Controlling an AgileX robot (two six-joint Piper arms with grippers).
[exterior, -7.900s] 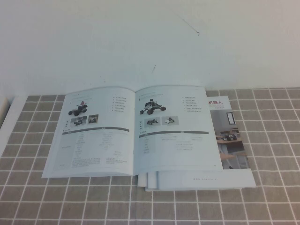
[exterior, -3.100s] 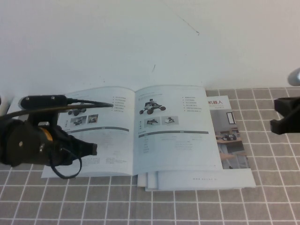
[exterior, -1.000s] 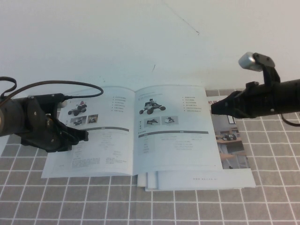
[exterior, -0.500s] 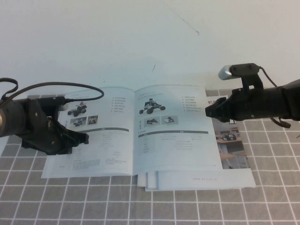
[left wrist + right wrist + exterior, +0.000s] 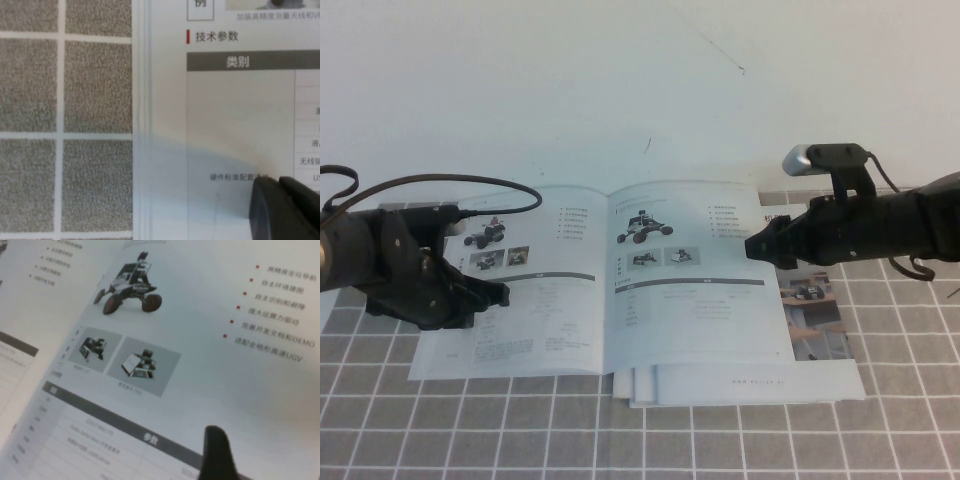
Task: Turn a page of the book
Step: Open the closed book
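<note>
light: even, bright | shadows: soft | wrist views: blurred

book (image 5: 605, 290): white glossy pages, black text, red bullet dots, dark grey table bars
page (image 5: 695, 285): white, black wheeled robot with reddish wheels, two grey photos
left gripper (image 5: 490, 293): black, over the book's left-hand page
right gripper (image 5: 752, 247): black, at the page's outer edge
table (image 5: 910, 420): grey-brown squares, white grid lines
booklet (image 5: 815, 300): red characters, brown room photo

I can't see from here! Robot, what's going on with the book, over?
Left gripper shut, on left page. Right gripper over the page's right edge, fingers unclear. Book open flat, page unturned. Booklet underneath, right side.
</note>
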